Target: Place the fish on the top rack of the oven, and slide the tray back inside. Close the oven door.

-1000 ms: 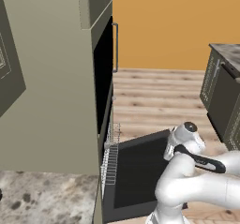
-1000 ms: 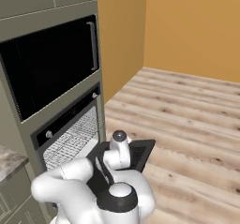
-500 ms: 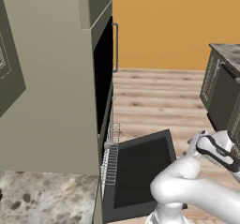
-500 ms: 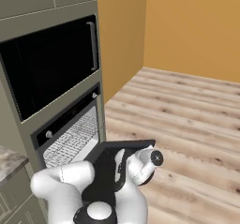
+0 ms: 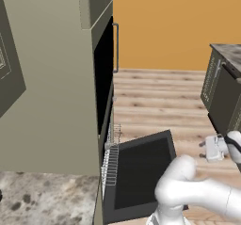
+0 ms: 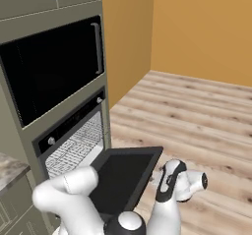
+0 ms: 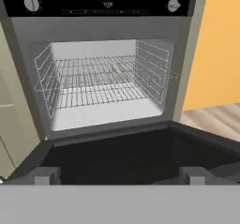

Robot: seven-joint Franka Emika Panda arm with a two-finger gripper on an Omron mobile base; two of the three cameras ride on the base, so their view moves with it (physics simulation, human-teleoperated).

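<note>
- Currently the oven door (image 5: 141,172) hangs fully open, its dark inner face turned up, level and jutting out over the wooden floor (image 6: 206,111).
- Seen from the hand view, the oven cavity (image 7: 105,85) is lit, with wire racks inside; the top rack (image 7: 103,70) juts partly out of the cavity, reaching from the left side guides to the right ones.
- A pale, thin shape (image 7: 118,70) lies on the top rack near its middle; it may be the fish, but it is too faint to tell.
- From the left base view, the front edges of the racks (image 5: 111,160) show at the cavity mouth, just beside the hinge edge of the door.
- The gripper (image 7: 119,175) points at the cavity from beyond the door's outer edge; its two finger tips (image 7: 44,175) stand wide apart with nothing between them.
- The white hand (image 5: 216,147) hovers beyond the right edge of the door, over the floor, apart from the door.
- Above the cavity runs the black control panel (image 7: 103,3) with a knob at each end.
</note>
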